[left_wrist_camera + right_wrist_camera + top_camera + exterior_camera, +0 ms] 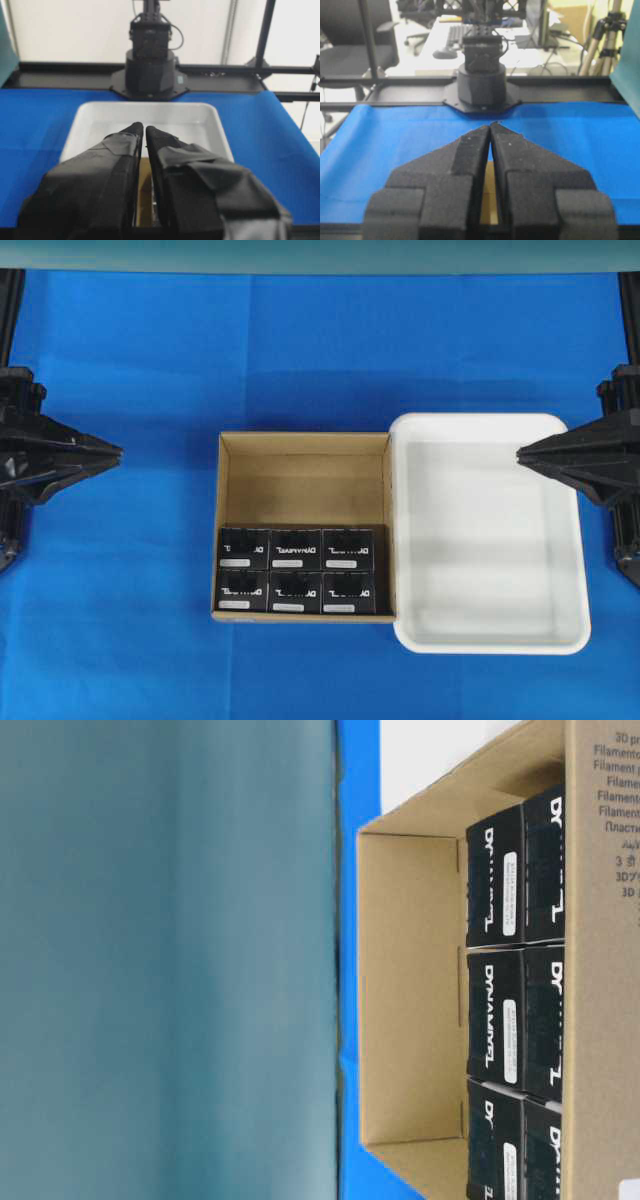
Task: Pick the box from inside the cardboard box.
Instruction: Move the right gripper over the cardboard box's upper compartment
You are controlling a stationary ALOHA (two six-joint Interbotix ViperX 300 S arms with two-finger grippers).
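Blue cloth covers the counter (130, 640), and from its left edge the left gripper (118, 451) points inward, parked well apart from everything, its taped fingers (131, 136) slightly apart at the tips with nothing between them. Next along sits the cardboard box (228, 455), open-topped, its far half bare. Six black boxes fill the near half in two rows of three, white lettering up; the box (244, 548) at the left end of the far row is the one closest to the left arm, I'd say. Each black box lies with its long axis running left to right, across the carton. Touching the carton's right wall is a white plastic tray (575, 540), holding nothing. The right gripper (520, 453) hangs over the tray's far right part, its foam fingers (475, 142) closed to a slit, holding nothing. Both arms would have to come inward and toward the near side; the left has the more open path, the right must cross the tray.
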